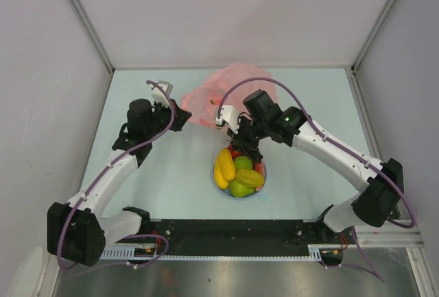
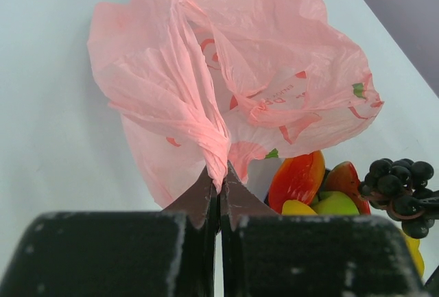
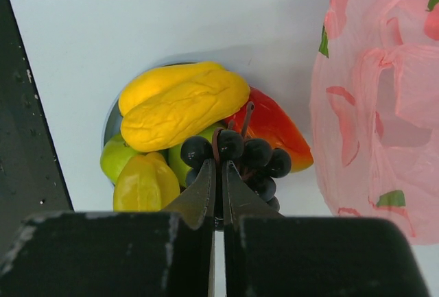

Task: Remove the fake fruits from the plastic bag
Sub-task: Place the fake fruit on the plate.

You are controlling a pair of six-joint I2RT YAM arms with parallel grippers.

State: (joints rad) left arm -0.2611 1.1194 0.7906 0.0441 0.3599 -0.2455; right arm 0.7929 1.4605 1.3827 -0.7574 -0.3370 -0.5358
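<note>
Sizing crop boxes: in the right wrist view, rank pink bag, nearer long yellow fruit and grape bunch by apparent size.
1. pink plastic bag
2. nearer long yellow fruit
3. dark grape bunch, nearest the camera, so enlarged

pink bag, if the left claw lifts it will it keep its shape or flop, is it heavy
Probably floppy: the pink bag is thin, crinkled film, gathered into a twisted ridge where the left claw pinches it. Likely very light, since it lies slumped with no firm shape. Pushed, it would probably crumple and slide, not roll.

Crinkly translucent plastic bag point(image 2: 274, 57), glossy plastic fruits point(image 3: 185, 108)
</note>
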